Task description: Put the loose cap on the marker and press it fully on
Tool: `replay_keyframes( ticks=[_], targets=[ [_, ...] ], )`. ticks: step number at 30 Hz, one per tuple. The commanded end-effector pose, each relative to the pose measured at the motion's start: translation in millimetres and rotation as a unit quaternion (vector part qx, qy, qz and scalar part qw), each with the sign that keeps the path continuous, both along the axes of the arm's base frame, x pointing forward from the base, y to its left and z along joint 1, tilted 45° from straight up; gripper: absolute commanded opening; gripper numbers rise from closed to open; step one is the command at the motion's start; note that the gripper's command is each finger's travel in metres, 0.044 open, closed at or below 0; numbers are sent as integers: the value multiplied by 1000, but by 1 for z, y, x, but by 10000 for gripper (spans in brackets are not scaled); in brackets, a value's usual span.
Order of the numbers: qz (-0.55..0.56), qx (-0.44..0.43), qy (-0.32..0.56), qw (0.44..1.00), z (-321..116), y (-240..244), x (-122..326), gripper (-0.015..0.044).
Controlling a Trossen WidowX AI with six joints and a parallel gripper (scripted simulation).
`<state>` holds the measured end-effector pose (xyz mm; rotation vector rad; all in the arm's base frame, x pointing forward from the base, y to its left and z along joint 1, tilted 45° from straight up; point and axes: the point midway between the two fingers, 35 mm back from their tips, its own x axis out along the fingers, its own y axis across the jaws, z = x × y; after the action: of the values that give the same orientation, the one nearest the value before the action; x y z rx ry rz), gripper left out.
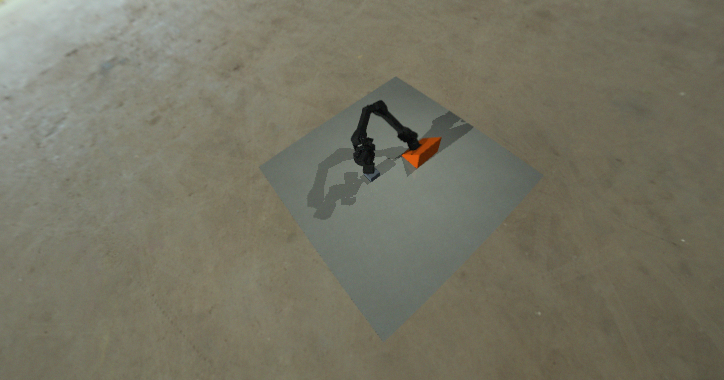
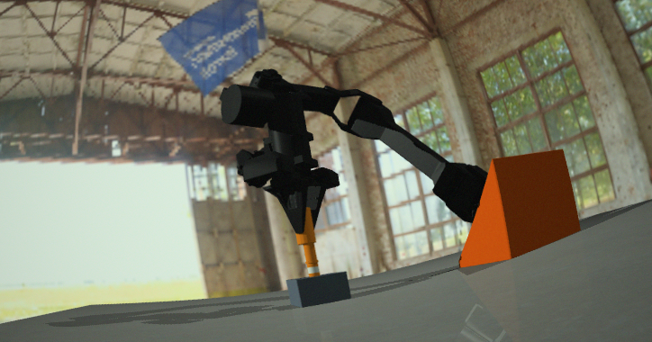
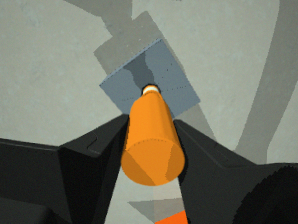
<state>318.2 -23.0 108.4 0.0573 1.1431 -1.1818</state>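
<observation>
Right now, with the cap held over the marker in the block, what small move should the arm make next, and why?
Probably press straight down a little more. The gripper is shut on the cap, which sits in line over the marker in the holder block. Marker body shows below the cap, so I cannot tell it is fully seated.

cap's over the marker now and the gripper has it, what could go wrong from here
1. The cap may not be fully seated: orange barrel and a white band of the marker show below it, so letting go now could leave it unclicked.
2. The gripper holds the cap near its top; hard pressing might let it slip between the fingers.
3. An off-axis push could tip the marker or shift the small holder block.
</observation>
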Motion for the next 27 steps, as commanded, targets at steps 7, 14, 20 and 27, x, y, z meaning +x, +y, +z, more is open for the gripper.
replay_keyframes(
  ticks=[7,14,20,27],
  targets=[
    [2,-3,3,1000,-13,-12,-3,0],
    [2,-4,3,1000,-19,-19,-4,0],
    [2,-4,3,1000,-20,-20,-4,0],
    [2,-4,3,1000,-20,-20,-4,0]
  ],
)
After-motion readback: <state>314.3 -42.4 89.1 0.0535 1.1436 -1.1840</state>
